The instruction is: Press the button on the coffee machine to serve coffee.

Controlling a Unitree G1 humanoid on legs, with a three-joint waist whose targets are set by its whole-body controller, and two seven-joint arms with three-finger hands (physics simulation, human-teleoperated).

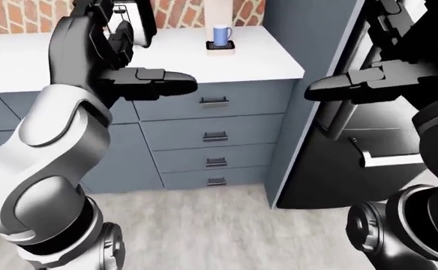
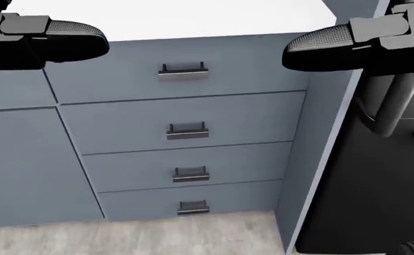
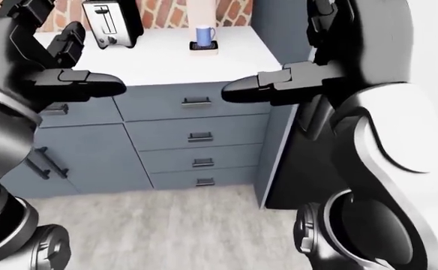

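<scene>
The coffee machine (image 3: 202, 10) is a white body at the top edge of the right-eye view, cut off by the frame; its button does not show. A blue mug (image 3: 204, 35) stands on its black drip tray (image 3: 203, 48) on the white counter (image 3: 166, 62). My left hand (image 1: 148, 79) is open, fingers stretched out level, held up at the left well short of the machine. My right hand (image 1: 354, 84) is open and empty at the right, level with the counter's edge and before the dark fridge.
A silver toaster (image 3: 110, 22) stands on the counter left of the mug. A stack of grey-blue drawers (image 2: 186, 130) lies below the counter. A tall panel and a black fridge (image 1: 384, 140) with a long handle close off the right. Pale wood floor lies below.
</scene>
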